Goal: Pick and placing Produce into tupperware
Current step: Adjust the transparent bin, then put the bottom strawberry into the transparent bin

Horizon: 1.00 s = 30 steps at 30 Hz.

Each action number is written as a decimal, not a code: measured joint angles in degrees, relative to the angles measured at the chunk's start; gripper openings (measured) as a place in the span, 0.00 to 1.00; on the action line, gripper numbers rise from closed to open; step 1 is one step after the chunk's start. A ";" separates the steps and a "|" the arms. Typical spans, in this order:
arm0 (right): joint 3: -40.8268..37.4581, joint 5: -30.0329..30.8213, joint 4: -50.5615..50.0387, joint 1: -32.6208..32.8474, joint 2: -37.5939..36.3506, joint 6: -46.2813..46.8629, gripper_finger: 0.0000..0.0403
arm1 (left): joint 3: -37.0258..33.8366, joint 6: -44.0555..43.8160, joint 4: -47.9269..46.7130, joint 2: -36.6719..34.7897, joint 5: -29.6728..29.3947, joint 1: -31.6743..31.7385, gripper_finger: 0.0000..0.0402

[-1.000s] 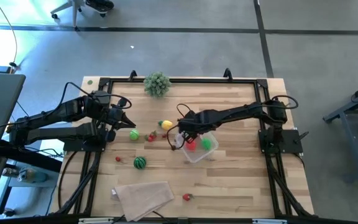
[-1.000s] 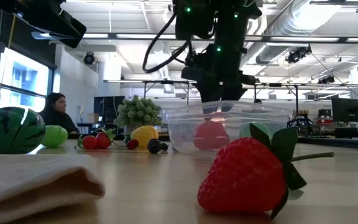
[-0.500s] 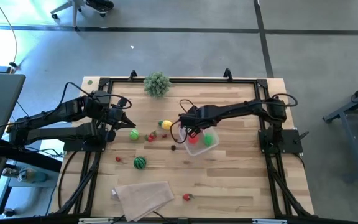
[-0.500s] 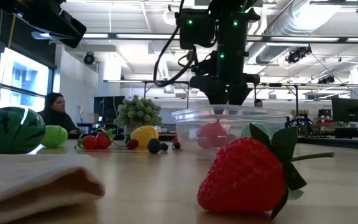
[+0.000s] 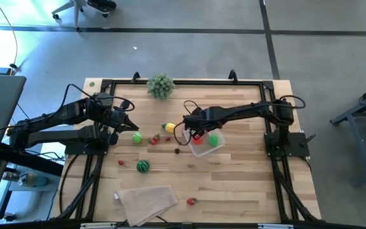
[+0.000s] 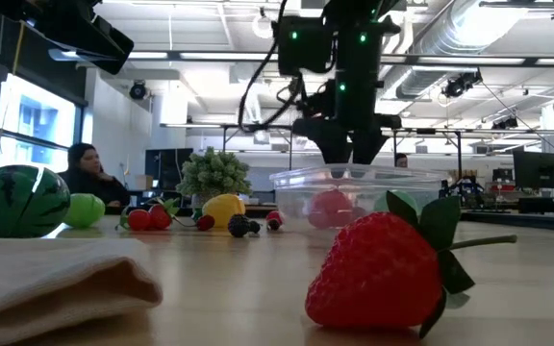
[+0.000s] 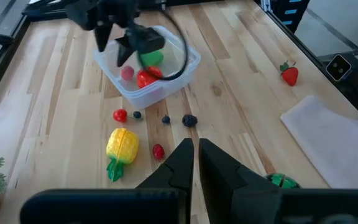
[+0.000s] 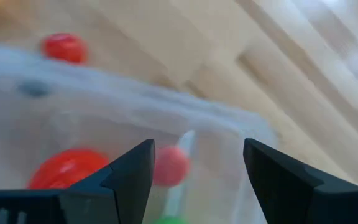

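The clear tupperware (image 5: 202,152) stands flat on the table right of centre and holds red and green produce (image 7: 146,73). My right gripper (image 5: 192,132) is open and points down over the tupperware's left end (image 8: 197,149). Loose produce lies to the left: a yellow piece (image 5: 169,127), a green ball (image 5: 136,137), small red bits (image 5: 154,140), a dark berry (image 5: 177,151) and the striped watermelon ball (image 5: 143,166). A strawberry (image 5: 190,201) lies near the front edge. My left gripper (image 5: 134,126) is shut and hovers left of the produce. My right gripper's open fingers (image 6: 339,154) come down from above at the tupperware's left-end rim (image 6: 291,178). I cannot tell whether they touch the rim or the wall.
A bushy grey-green plant (image 5: 161,85) stands at the far edge. A folded beige cloth (image 5: 146,202) lies at the near edge. Black frame rails (image 5: 183,81) border the table. A person (image 6: 85,173) sits in the room beyond.
The right gripper moved a little toward the table's far edge. The tupperware slid with it toward the far and right sides and turned somewhat, uncovering a small dark berry and a red bit at its near-left side.
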 joint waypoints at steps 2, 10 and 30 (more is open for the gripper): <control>0.00 -0.11 0.52 1.34 -1.67 0.17 0.59 | 0.00 -0.01 0.00 0.00 0.01 -0.01 0.04; 0.02 -0.65 4.68 9.90 -11.72 7.93 0.59 | 0.00 0.00 0.00 -0.02 -0.01 0.00 0.04; 0.02 -5.12 11.97 24.67 -5.45 17.23 0.59 | 0.00 -0.01 0.01 0.00 -0.01 -0.01 0.04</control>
